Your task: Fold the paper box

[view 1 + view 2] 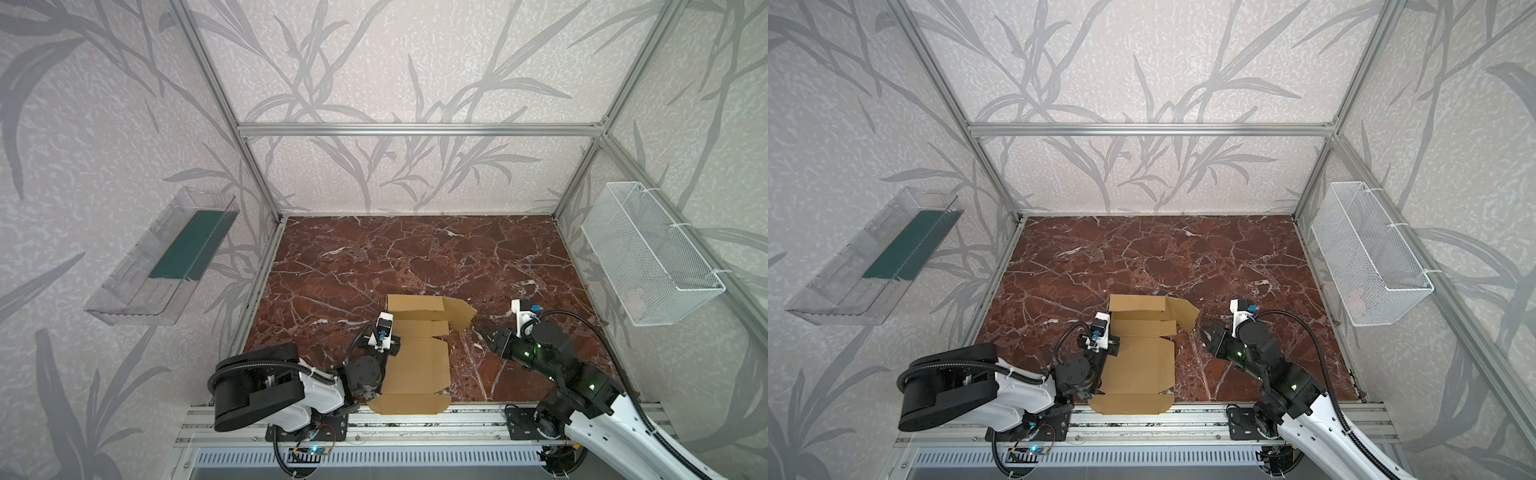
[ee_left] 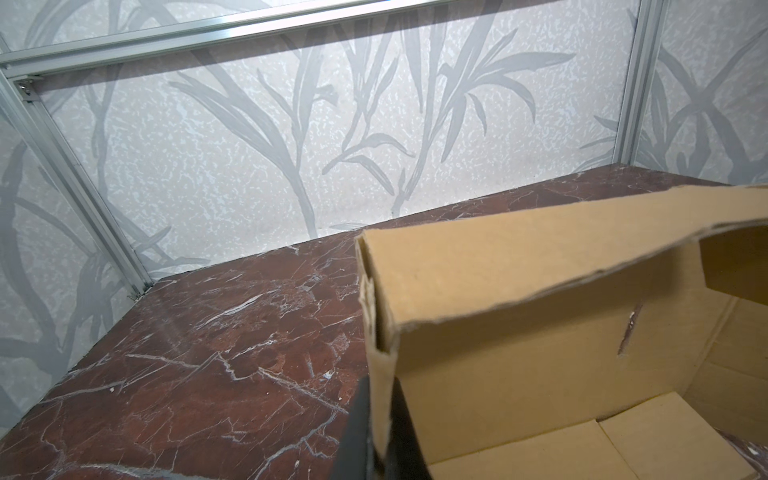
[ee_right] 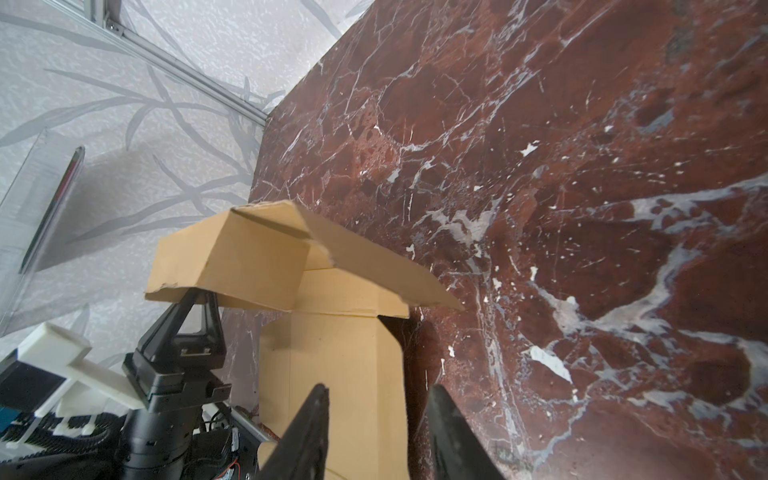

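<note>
Your left arm folds in low, left gripper point(image 2: 380, 392) pinching the left wall of the paper box point(image 1: 417, 365); your right gripper point(image 3: 378, 390), spread and empty, hovers just right of it.

left arm is folded low | left gripper point(image 2: 380, 419) is pinched onto paper box point(image 2: 519, 340) wall | right arm is angled inward | right gripper point(image 3: 378, 395) jaws are spread apart

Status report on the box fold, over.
Left end effector shut on the paper box, left side. Right end effector open, empty, short of the splayed right flap. Near panel overhangs the table edge. Nothing blocking.
</note>
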`<state>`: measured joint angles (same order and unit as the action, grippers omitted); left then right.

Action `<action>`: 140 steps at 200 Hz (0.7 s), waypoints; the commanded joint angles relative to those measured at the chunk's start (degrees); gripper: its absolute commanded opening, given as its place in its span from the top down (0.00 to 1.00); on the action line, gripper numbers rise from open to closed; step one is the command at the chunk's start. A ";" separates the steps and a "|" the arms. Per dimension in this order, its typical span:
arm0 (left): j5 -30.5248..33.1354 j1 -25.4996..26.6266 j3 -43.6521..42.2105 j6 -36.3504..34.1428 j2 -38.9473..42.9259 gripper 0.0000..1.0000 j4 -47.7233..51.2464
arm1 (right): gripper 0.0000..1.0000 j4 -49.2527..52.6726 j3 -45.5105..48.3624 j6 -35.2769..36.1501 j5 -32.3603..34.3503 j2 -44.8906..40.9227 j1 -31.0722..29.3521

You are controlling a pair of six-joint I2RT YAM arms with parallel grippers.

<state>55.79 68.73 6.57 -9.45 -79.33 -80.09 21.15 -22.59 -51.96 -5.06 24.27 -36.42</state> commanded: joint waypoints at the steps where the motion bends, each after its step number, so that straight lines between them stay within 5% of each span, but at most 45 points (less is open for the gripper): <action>1: 1.54 -0.17 -1.39 1.89 4.87 1.00 -0.90 | 0.60 -5.81 1.93 0.70 -7.82 1.39 0.65; 43: -2.68 -0.15 -0.56 5.88 16.13 1.00 8.36 | 0.57 -23.28 7.17 0.88 -16.85 5.71 0.54; 92: -2.05 -0.17 4.58 11.39 27.83 1.00 27.35 | 0.56 -28.79 10.82 1.70 -14.28 1.44 0.06; 140: -2.71 -0.01 9.27 21.92 27.99 1.00 41.39 | 0.55 -35.13 12.06 3.26 -11.94 -0.05 -1.69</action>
<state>53.21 68.71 12.60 5.02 -50.85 -48.88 -7.53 -10.85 -50.65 -18.44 24.64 -37.17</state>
